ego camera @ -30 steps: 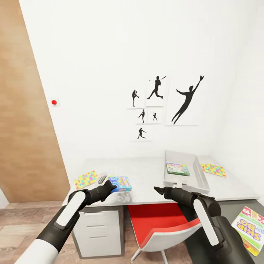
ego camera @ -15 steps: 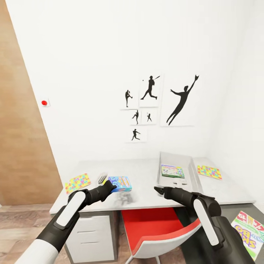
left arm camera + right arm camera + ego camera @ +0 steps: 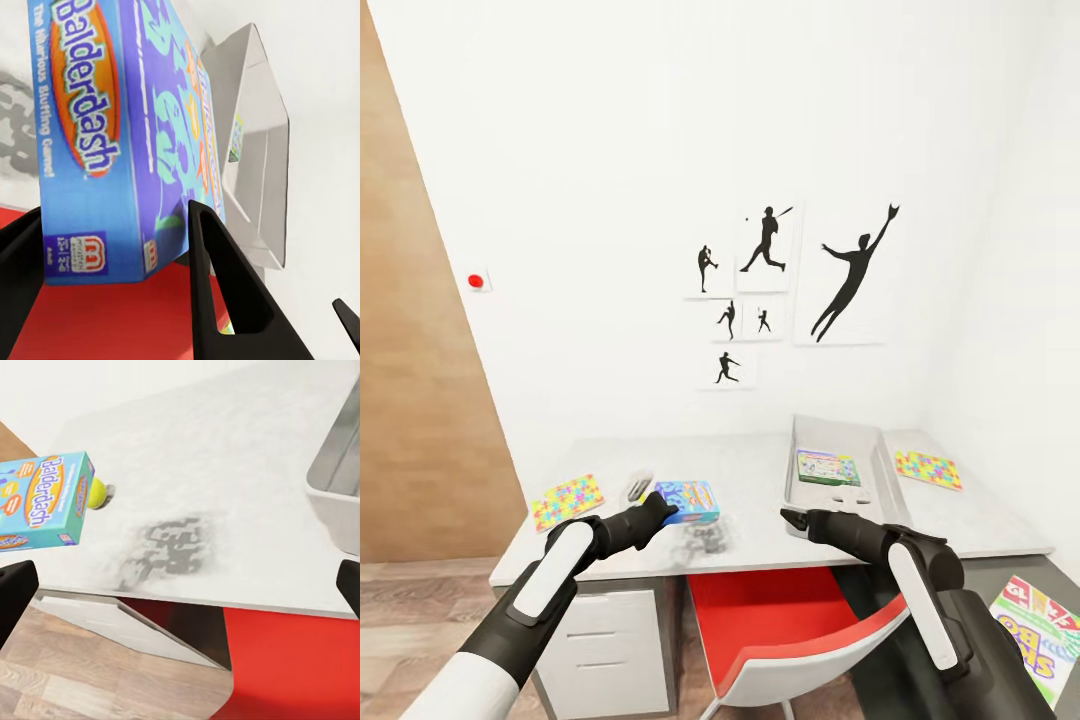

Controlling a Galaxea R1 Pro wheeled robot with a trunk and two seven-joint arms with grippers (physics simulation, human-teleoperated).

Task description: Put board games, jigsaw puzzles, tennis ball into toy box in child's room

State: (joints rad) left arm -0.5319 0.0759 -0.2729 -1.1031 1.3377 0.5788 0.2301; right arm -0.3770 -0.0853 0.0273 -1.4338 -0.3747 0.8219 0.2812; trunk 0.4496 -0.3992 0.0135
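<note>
Transport step: the left gripper (image 3: 660, 507) is clamped on the blue Balderdash board game (image 3: 688, 500), held above the table (image 3: 760, 470), while the right gripper (image 3: 792, 520) hangs spread and empty; next, carry it toward the toy box (image 3: 838, 436) at 2 o'clock, already containing one game.

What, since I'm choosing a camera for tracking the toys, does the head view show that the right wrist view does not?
Head view's own: two jigsaw puzzles, one near the table's left end and one right of the toy box; a green-edged board game lying inside the toy box; the Skip-Bo box at lower right; the wall silhouettes.
Right wrist view's own: the tennis ball just behind the blue box, and that box's "Balderdash" lettering.
Shared: the blue Balderdash box, the table, the toy box, the red chair.
</note>
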